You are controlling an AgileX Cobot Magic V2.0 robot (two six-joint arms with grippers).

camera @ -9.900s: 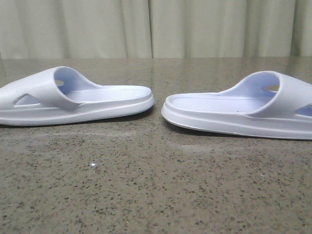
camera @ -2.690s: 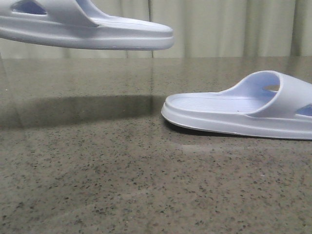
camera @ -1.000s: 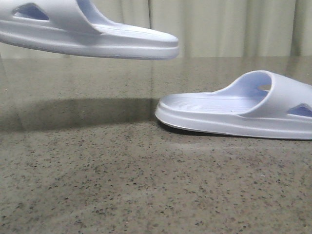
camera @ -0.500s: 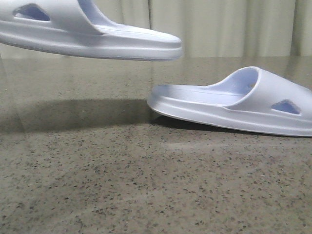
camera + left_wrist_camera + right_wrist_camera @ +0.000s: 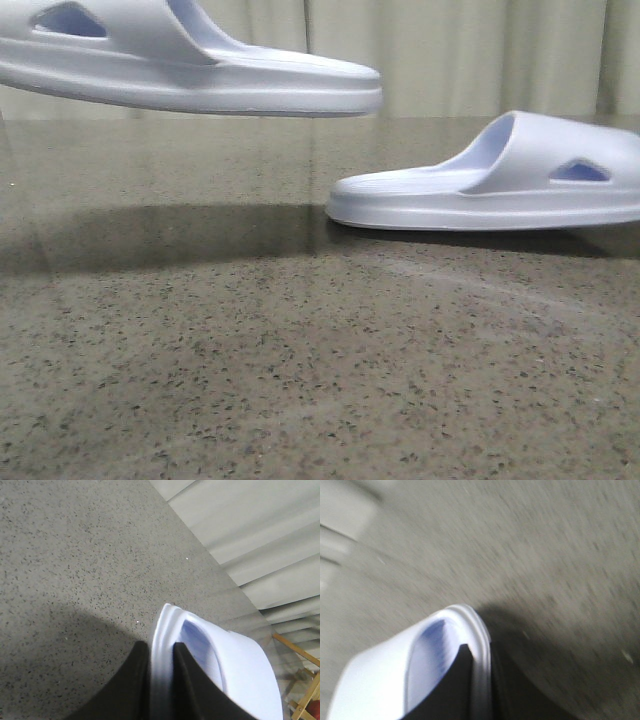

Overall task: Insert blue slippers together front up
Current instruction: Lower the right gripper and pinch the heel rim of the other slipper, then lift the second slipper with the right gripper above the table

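Front view: left slipper [image 5: 190,70] aloft at left, right slipper [image 5: 500,180] low at right. Left gripper [image 5: 161,680] and right gripper [image 5: 475,680] each clamped on a sole edge. Next: aligning soles, then pressing together.

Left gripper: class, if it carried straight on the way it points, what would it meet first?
Probably the tabletop. Beyond the left gripper and its held slipper, mostly bare stone shows, though depth is uncertain.
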